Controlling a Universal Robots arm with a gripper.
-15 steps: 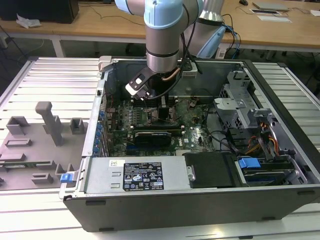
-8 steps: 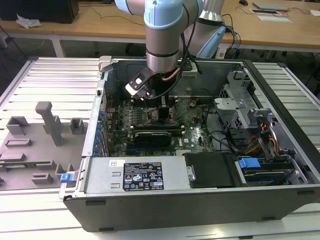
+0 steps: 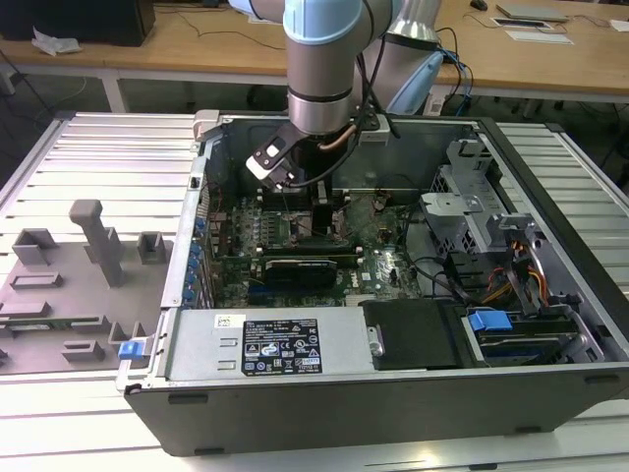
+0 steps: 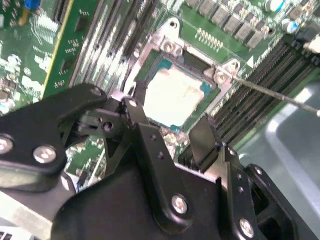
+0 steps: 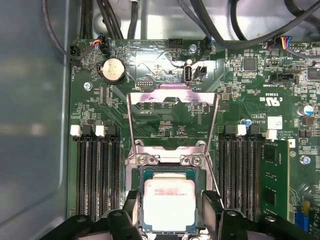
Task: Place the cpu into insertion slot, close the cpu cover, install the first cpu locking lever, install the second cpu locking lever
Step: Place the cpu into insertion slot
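The Universal Robots arm point(image 3: 324, 59) reaches straight down into the open computer case point(image 3: 550, 256), its wrist vertical and the gripper point(image 3: 316, 221) low over the motherboard point(image 3: 383, 246). In both wrist views the claw points down at the board, its black linkages splayed out above the fingers.

The gripper point(image 5: 170, 197) is open to about the chip's width. One finger point(image 5: 131, 205) lies along one edge of the cpu point(image 5: 169, 204) and the other finger point(image 5: 211, 206) along the opposite edge, so that the chip lies between them. In the second wrist view the gripper point(image 4: 167, 116) frames the cpu point(image 4: 175, 95) the same way, with the pale metal top showing between the fingers.

The cpu lies flat and square inside the insertion slot point(image 5: 172, 169), directly between the fingertips, with the socket's black rim showing just beyond it.

The cpu cover point(image 5: 172, 96) is swung open, standing up just beyond the slot on the far side from the claw, with green board visible through its window. A thin locking lever point(image 4: 275, 94) juts out beside the socket, unlatched. Banks of long black memory slots point(image 5: 97, 175) run along both sides of the claw. A coin cell battery point(image 5: 113, 69) sits farther off, past the raised cover.
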